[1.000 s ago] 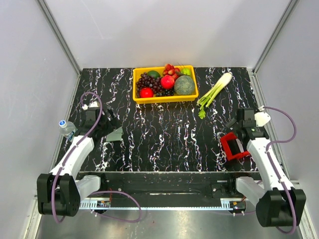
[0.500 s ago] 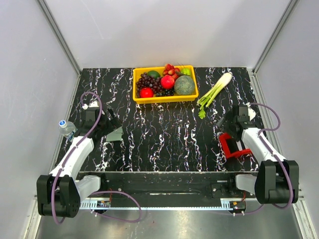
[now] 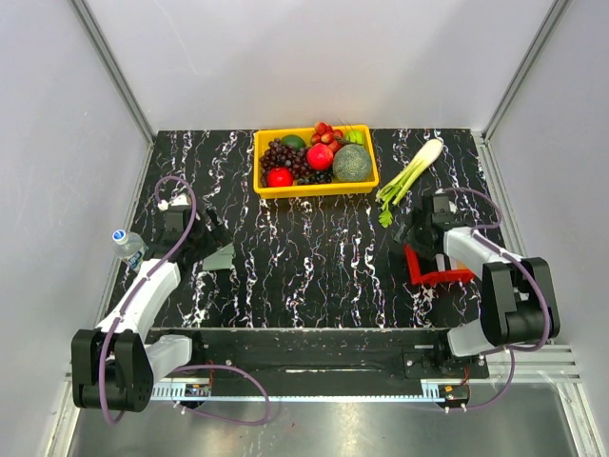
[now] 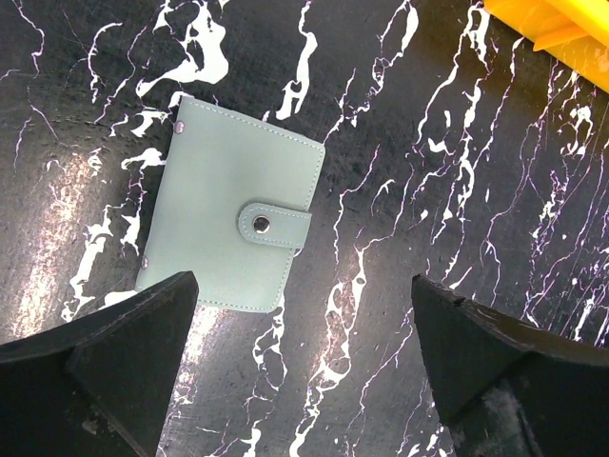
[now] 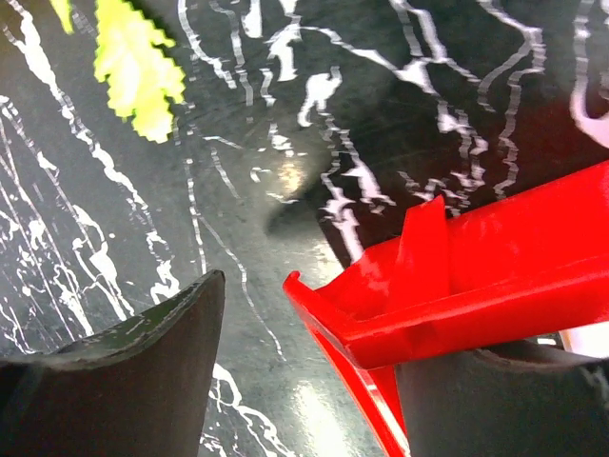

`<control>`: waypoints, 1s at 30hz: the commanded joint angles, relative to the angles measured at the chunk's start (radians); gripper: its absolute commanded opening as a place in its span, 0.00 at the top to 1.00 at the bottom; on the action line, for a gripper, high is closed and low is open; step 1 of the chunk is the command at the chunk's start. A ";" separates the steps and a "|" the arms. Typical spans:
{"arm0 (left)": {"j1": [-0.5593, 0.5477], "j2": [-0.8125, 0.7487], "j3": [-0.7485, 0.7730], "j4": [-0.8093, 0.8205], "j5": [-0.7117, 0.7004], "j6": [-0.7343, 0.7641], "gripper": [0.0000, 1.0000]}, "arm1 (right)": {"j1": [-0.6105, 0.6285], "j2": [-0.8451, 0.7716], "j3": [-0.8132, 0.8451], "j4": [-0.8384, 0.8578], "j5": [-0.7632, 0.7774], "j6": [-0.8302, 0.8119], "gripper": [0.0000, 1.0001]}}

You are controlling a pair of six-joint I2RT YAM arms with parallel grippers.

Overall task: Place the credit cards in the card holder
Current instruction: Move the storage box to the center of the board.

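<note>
Left wrist view: left gripper (image 4: pixel 303 290) hangs with jaws wide apart over the card holder (image 4: pixel 231 221). The holder lies flat with its snap fastened on the marbled table (image 4: pixel 409 181), with open tabletop beside it. Right gripper (image 5: pixel 319 328) has its jaws apart, straddling the rim of the red basket (image 5: pixel 504 271) near the right edge. Farther back, a celery stalk (image 3: pixel 411 169) and a yellow fruit tray (image 3: pixel 314 188) lie near the far edge.

A small grey-green soft card holder (image 3: pixel 220 257) lies on the black white-veined tabletop (image 3: pixel 314 238), just beside the left gripper (image 3: pixel 211 231). Opposite, the right gripper (image 3: pixel 419 231) sits at a red plastic basket (image 3: pixel 442 278), near a pale green celery stalk (image 3: pixel 409 171).
</note>
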State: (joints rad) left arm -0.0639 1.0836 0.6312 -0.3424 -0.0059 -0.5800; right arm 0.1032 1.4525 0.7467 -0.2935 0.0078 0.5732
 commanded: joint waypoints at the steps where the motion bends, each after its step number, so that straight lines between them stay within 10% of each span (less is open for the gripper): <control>1: 0.004 0.002 0.007 0.029 -0.035 0.011 0.01 | 0.076 0.045 0.063 0.057 0.008 -0.039 0.31; 20: 0.004 0.025 -0.008 0.022 -0.086 -0.007 0.01 | 0.270 0.184 0.215 0.056 -0.095 -0.265 0.41; 30: 0.007 0.105 0.027 -0.026 -0.194 -0.031 0.01 | 0.302 -0.137 0.194 0.022 -0.153 -0.326 0.27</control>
State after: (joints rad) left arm -0.0639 1.1500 0.6273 -0.3698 -0.1387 -0.5972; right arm 0.3939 1.4883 0.9215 -0.2878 -0.0929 0.2787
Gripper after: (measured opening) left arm 0.988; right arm 0.718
